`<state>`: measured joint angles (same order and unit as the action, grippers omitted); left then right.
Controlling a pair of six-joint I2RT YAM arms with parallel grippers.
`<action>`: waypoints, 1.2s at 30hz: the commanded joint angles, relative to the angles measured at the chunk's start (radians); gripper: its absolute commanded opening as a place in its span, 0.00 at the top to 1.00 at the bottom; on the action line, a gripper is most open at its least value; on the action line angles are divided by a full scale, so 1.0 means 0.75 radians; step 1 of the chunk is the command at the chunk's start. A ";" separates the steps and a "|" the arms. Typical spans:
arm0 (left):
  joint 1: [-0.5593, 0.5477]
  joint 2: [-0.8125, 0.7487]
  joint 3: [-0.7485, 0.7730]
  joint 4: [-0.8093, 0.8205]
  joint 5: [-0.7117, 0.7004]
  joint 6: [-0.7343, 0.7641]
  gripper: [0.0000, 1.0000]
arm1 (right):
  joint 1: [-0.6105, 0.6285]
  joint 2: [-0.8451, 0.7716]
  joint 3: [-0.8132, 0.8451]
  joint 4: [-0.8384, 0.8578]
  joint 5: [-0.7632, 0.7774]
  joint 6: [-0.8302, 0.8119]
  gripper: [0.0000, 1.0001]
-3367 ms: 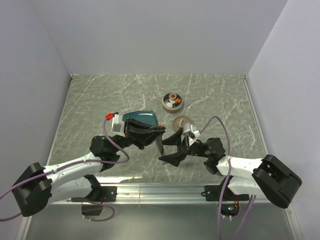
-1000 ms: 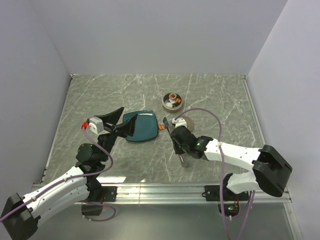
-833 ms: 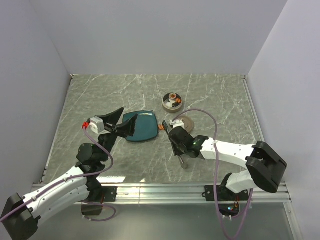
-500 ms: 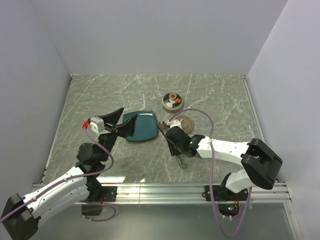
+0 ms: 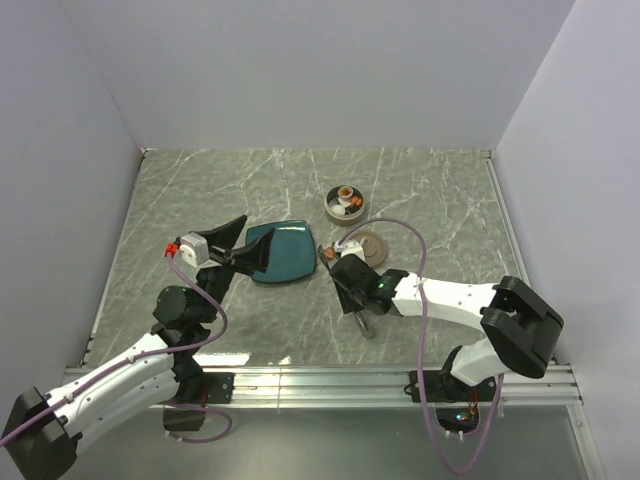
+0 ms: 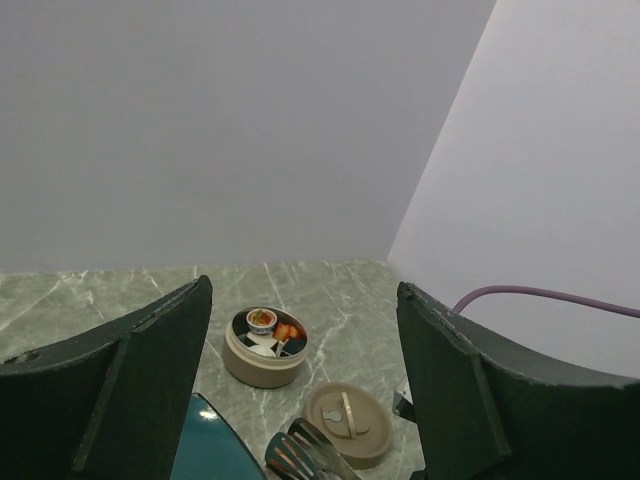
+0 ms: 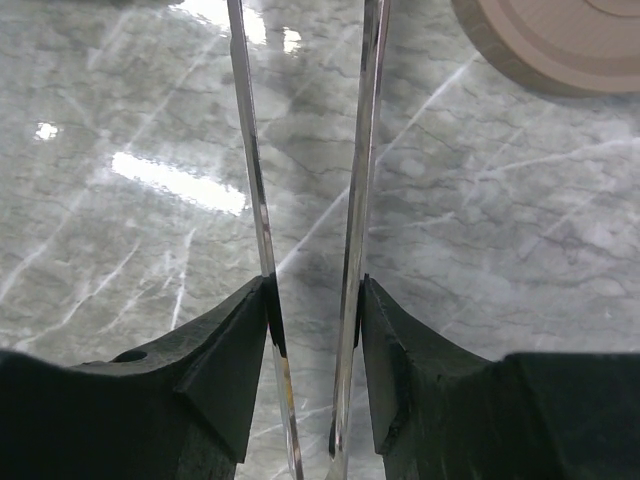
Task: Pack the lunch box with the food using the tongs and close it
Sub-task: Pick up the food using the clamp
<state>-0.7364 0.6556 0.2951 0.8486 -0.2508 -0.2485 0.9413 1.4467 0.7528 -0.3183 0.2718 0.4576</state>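
The lunch box stands open at the back of the table, with food inside it: white rounds and orange-red bits. Its tan lid lies flat in front of it. My right gripper is low over the marble and half open on the tongs, each finger pressing one thin arm. The tongs' slotted tips point at the plate's right edge, with some orange showing through the slots. My left gripper hangs open and empty above the plate.
A square teal plate lies left of the lid, partly under the left gripper. Grey walls close in the marble table on three sides. The right arm's purple cable loops over the lid.
The right gripper has shifted slightly left with the tongs, and its fingers have let the tongs' arms spread wider. The left arm has moved left and its gripper has opened.
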 commanded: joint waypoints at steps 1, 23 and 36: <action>0.006 -0.019 -0.017 0.047 0.028 0.014 0.19 | 0.011 0.000 0.060 -0.023 0.079 0.030 0.52; 0.010 -0.015 -0.027 0.079 0.064 0.002 0.20 | 0.033 -0.193 0.000 0.017 0.220 0.059 0.51; 0.010 -0.027 -0.035 0.088 0.077 0.004 0.20 | 0.052 -0.201 0.013 -0.023 0.306 0.087 0.51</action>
<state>-0.7334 0.6495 0.2695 0.8719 -0.2180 -0.2489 0.9710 1.3228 0.7586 -0.3317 0.4446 0.5018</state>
